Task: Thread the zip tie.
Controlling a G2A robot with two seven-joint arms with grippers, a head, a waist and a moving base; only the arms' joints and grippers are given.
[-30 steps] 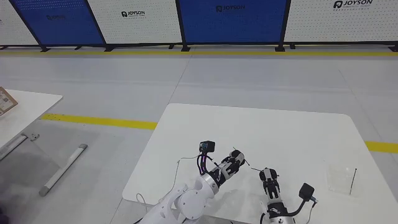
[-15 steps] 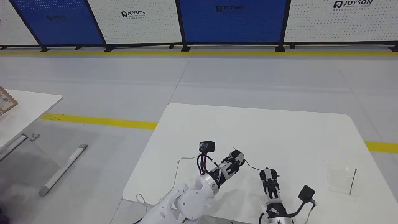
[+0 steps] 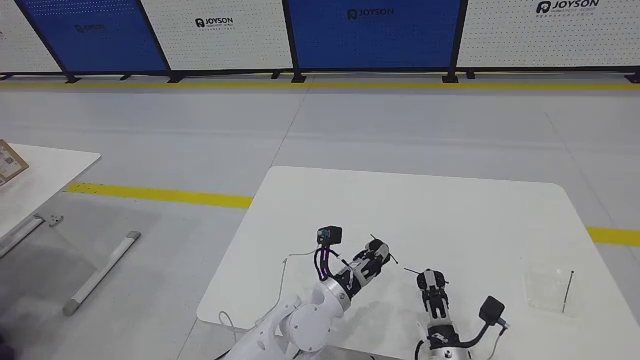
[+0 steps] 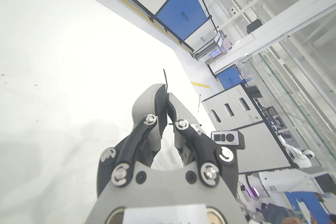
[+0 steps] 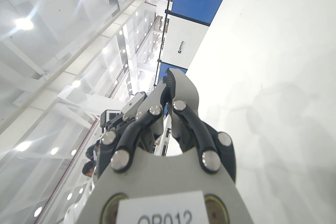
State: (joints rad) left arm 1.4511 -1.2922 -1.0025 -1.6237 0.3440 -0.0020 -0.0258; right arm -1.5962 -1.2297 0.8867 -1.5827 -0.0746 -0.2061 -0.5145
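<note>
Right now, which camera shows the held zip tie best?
Left wrist view: the zip tie stands out black against the white table, pinched in the left gripper, with its tip poking out beyond it. Top view gives just a thin dark line sticking out on both sides of that gripper.

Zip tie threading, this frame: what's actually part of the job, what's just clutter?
Job: zip tie, held in the shut left gripper; right gripper, shut, nearby; white table under both.

Lying about: clear box near the table's right edge, a thin dark strip at its side; second table at left; blue and white panels behind.
</note>
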